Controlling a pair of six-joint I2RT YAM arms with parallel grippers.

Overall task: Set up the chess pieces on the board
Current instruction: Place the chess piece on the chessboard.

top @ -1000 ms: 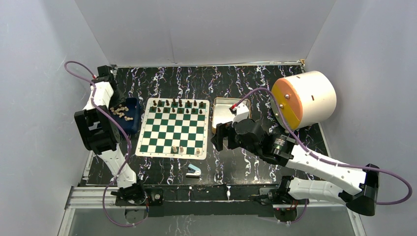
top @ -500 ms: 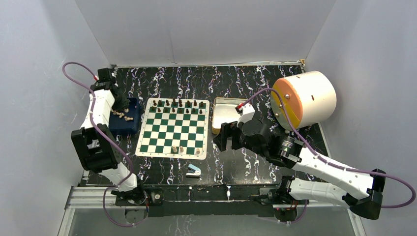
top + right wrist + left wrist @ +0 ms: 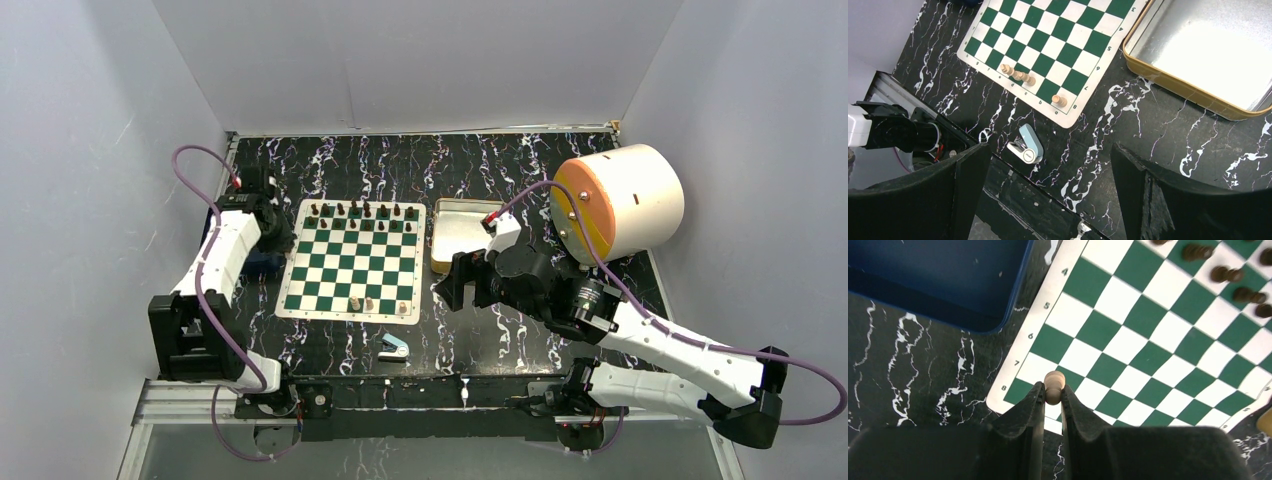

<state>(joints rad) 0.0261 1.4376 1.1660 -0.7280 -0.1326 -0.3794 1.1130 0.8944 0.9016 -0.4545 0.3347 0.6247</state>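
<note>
The green-and-white board (image 3: 345, 262) lies mid-table. Dark brown pieces (image 3: 360, 212) stand in its two far rows. Three pale pieces (image 3: 368, 303) stand in its near row, also seen in the right wrist view (image 3: 1018, 75). My left gripper (image 3: 275, 232) hovers at the board's far left edge. In the left wrist view it (image 3: 1052, 390) is shut on a pale beige piece (image 3: 1054, 386), above the border by the squares marked 7 and 8 (image 3: 1148, 355). My right gripper (image 3: 455, 283) is open and empty, right of the board, above bare table (image 3: 1049, 147).
A dark blue tray (image 3: 938, 285) sits left of the board, mostly hidden under the left arm in the top view (image 3: 262, 262). A silver tin (image 3: 462, 228) lies right of the board. A blue-and-white stapler-like object (image 3: 394, 348) lies near the front edge. A big white drum with an orange face (image 3: 620, 200) stands at back right.
My left arm swung from over the blue tray to the right, to the board's left edge, carrying the pale piece. The right arm barely shifted.
</note>
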